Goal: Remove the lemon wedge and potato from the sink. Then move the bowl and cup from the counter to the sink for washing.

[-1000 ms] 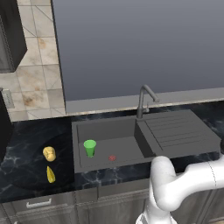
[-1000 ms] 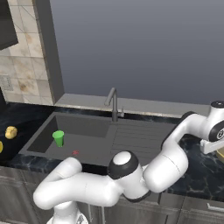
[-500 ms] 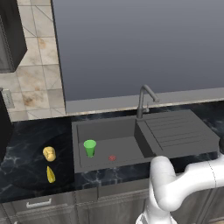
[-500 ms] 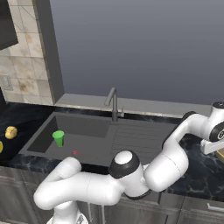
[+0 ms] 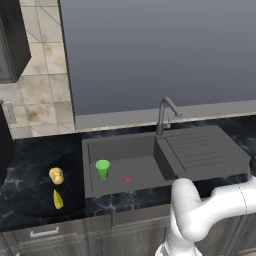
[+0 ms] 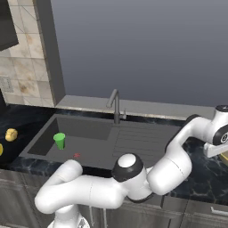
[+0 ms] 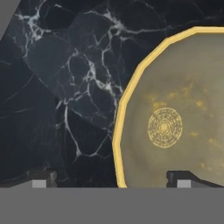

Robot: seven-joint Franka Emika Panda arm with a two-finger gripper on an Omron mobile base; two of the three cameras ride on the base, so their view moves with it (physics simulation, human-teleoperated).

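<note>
Over the dark marble counter, the hand view looks straight down on the bowl, whose yellow rim curves from 12 o'clock round to 7 o'clock. The gripper hangs with its 2 fingertips spread wide apart, 1 over bare marble at 8 o'clock and the other over the bowl's inside at 5 o'clock, so the rim runs between them; whether either tip touches it I cannot tell.

From the left base view, the sink sits mid-counter, with the cup standing upright on the basin floor at its 9 o'clock end, near the red drain. The faucet rises at the sink's 12 o'clock edge, and the ribbed drainboard lies toward 3 o'clock. Out on the counter at 9 o'clock of the sink rest the potato and, just below it toward 6 o'clock, the lemon wedge.

From the right base view, the arm reaches far toward 3 o'clock, past the drainboard.
</note>
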